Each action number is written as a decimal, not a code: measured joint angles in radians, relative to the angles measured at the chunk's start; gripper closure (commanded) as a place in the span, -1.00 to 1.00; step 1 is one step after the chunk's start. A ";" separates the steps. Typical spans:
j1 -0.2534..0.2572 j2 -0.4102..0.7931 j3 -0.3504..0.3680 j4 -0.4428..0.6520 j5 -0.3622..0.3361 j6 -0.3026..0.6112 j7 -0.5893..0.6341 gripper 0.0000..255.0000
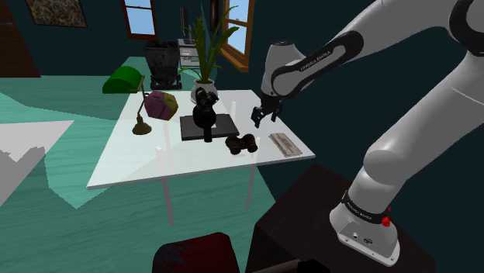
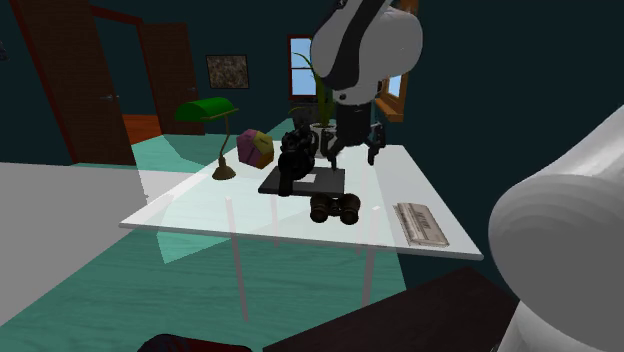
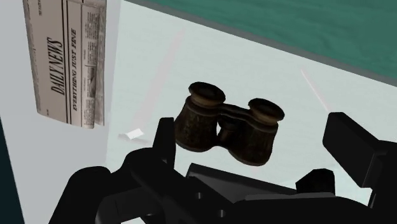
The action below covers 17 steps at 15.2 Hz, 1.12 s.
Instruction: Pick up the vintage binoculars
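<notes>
Got the binoculars (image 1: 242, 143) lying flat on the pale, glassy worktop (image 1: 132, 163), dead centre of the shoulder frame, between the black microscope (image 1: 205, 116) and a folded newspaper (image 1: 285, 144). Two stubby barrels side by side, mottled dark brown, ringed ends aimed up the wrist frame. Pincer (image 1: 264, 115) hovering above, spread wide, gripping nothing.

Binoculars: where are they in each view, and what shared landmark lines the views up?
Shoulder view: binoculars sit between the microscope and the newspaper.
Second exterior view: binoculars in front of the microscope, left of the newspaper.
Wrist view: binoculars just beyond the open fingers.
Shared landmark: the folded newspaper beside them.
</notes>
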 measured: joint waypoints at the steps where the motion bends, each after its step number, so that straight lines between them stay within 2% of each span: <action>1: -0.009 0.034 0.003 0.007 -0.017 0.027 0.016 -1.00; 5: -0.049 0.200 0.003 0.046 -0.114 0.154 0.093 -1.00; 8: -0.060 0.329 0.001 0.088 -0.213 0.234 0.193 -1.00; 14: -0.039 0.569 -0.071 0.217 -0.391 0.337 0.357 -1.00; 17: -0.026 0.632 -0.098 0.249 -0.430 0.368 0.394 -1.00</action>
